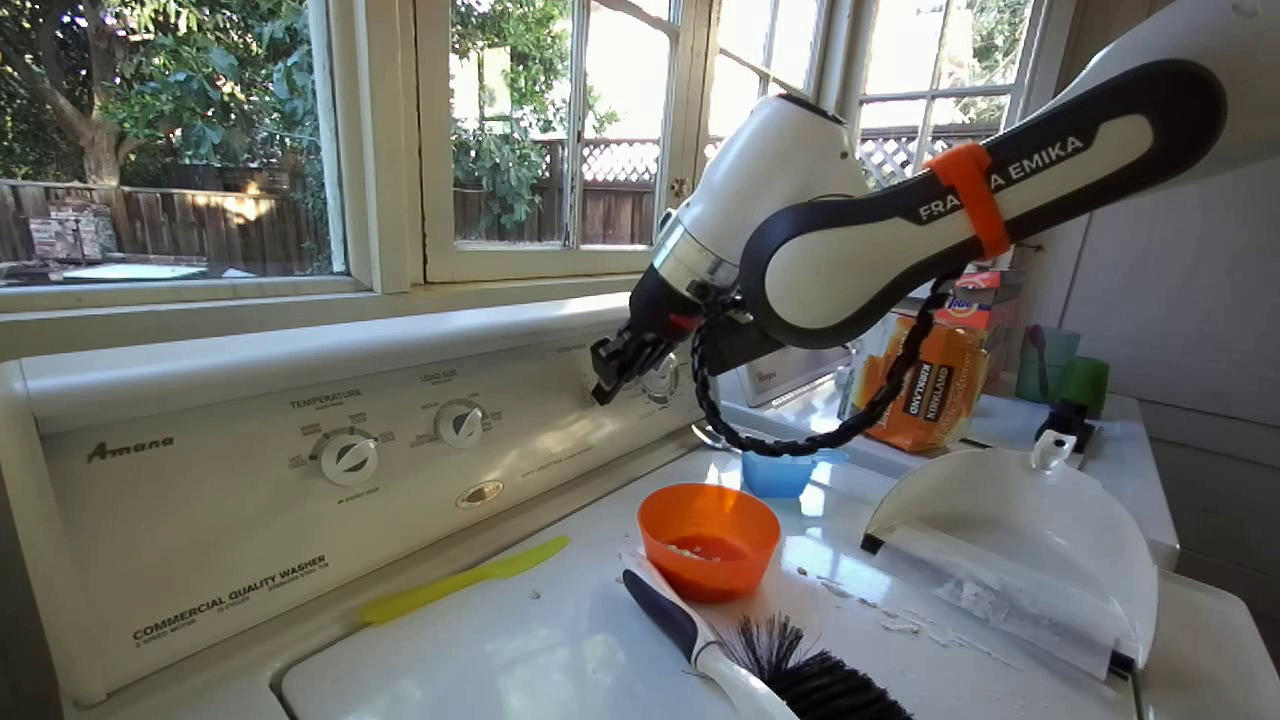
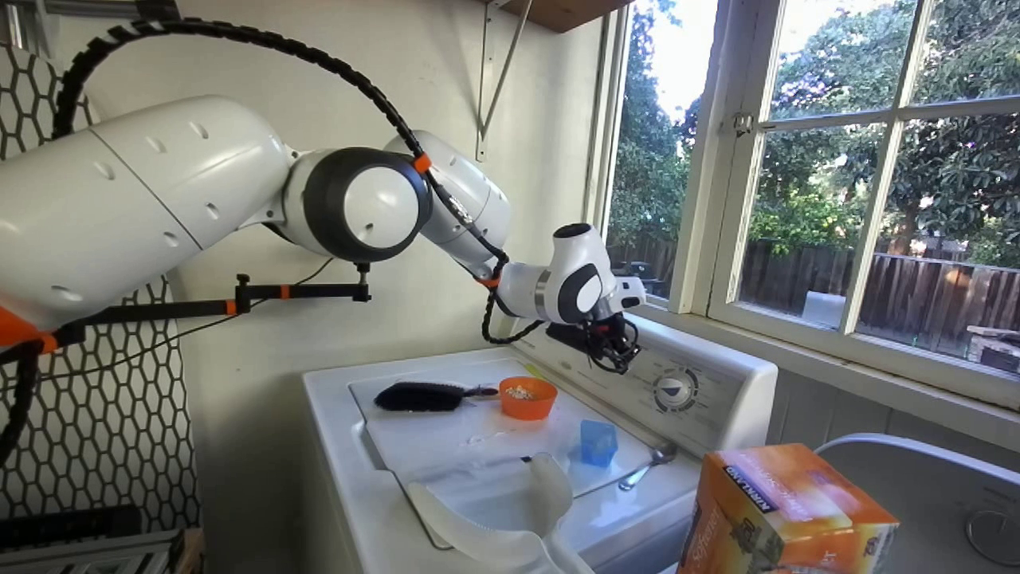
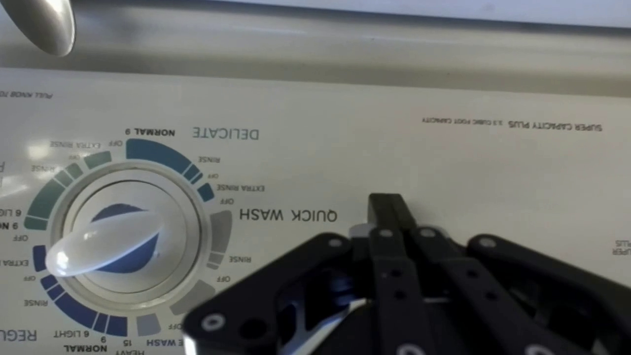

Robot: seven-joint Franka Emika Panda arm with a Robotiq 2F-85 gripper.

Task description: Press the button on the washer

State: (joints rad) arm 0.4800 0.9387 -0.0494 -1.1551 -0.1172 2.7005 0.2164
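The white washer point(image 1: 400, 670) has a raised control panel point(image 3: 345, 123) with printed dials. A large round cycle knob point(image 3: 118, 241) sits at left in the wrist view, where lettering appears upside down; it also shows in both exterior views point(image 1: 661, 380) point(image 2: 673, 391). The temperature knob point(image 1: 350, 458) and load size knob point(image 1: 461, 423) are farther along the panel. I cannot make out a separate push button. My gripper point(image 3: 392, 209) is shut and empty, fingertips together, close in front of the panel beside the "QUICK WASH" label. Whether they touch the panel I cannot tell.
On the washer top are an orange bowl point(image 1: 708, 560), a blue cup point(image 1: 778, 475), a yellow-green utensil point(image 1: 465, 580), a brush point(image 1: 830, 685), a white dustpan point(image 1: 1030, 520) and a spoon point(image 2: 649, 466). An orange box point(image 2: 789, 510) stands beside it. Windows point(image 1: 545, 262) are behind the panel.
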